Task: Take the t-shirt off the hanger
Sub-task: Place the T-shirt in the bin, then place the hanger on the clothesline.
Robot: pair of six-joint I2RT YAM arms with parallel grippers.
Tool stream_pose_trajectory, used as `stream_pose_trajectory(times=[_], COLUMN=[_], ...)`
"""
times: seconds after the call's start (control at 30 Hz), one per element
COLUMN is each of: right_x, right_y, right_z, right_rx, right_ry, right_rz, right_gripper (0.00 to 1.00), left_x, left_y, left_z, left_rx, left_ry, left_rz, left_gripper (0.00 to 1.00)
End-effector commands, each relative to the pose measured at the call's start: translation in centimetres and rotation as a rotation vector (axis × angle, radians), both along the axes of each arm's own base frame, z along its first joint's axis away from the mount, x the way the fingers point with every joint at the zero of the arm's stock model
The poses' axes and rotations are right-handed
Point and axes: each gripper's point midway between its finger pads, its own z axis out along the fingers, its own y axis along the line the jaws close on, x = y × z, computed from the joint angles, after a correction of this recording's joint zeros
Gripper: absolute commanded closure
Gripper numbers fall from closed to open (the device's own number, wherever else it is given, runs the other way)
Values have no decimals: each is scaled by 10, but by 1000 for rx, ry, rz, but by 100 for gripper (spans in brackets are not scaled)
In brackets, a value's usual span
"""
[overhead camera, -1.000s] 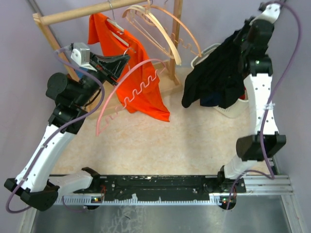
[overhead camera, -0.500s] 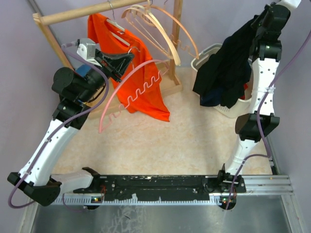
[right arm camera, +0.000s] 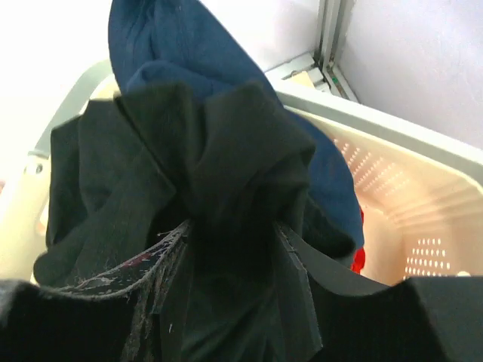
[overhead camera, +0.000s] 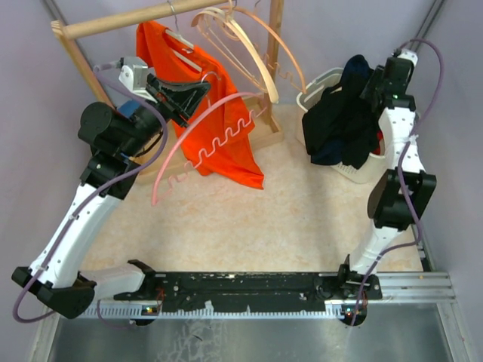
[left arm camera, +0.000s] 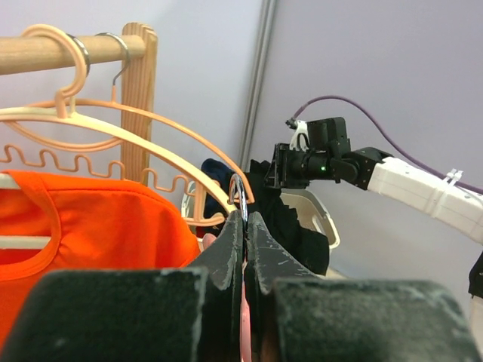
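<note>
- Left gripper (left arm camera: 245,241): jaws together, clamped at the neck of a bare pink plastic hanger with a wavy lower bar (overhead camera: 204,128), centre-left of the top view. The grip point is mostly hidden.
- Right gripper (right arm camera: 230,237): jaws apart, tips buried in the bunched black t-shirt (overhead camera: 339,124). Whether any cloth is pinched cannot be told.
- The black t-shirt drapes over a white perforated plastic basket (overhead camera: 321,79), upper right.
- Orange t-shirt (overhead camera: 226,143): hangs from the wooden rail (overhead camera: 113,24), upper left, its hanger largely covered.

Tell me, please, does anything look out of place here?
Yes. The black t-shirt spills over the rim of the white basket and hangs partly outside it. The pink hanger is off the wooden rail, tilted, clamped in the left tool.
</note>
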Motion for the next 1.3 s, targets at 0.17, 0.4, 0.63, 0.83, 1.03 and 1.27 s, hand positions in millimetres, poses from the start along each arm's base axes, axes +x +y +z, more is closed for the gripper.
stream_pose_trajectory(times=[0.17, 0.4, 0.63, 0.83, 1.03, 1.27], right_x=[-80, -126, -155, -165, -174, -191], right_y=[44, 119, 157, 163, 174, 209], right_z=[137, 176, 191, 191, 192, 199], right_rx=[-97, -96, -78, -67, -58, -52], right_ry=[-307, -427, -474, -477, -478, -501], right_rz=[96, 287, 379, 398, 438, 539], right_gripper=[54, 54, 53, 53, 53, 53], left_x=[-26, -47, -72, -84, -84, -67], left_y=[18, 32, 31, 36, 59, 96], left_z=[38, 42, 40, 26, 7, -1], left_rx=[-41, -29, 84, 109, 140, 82], left_ry=[-55, -62, -21, 47, 134, 181], left_rz=[12, 27, -46, -63, 49, 274], left_gripper=[100, 100, 100, 100, 100, 100])
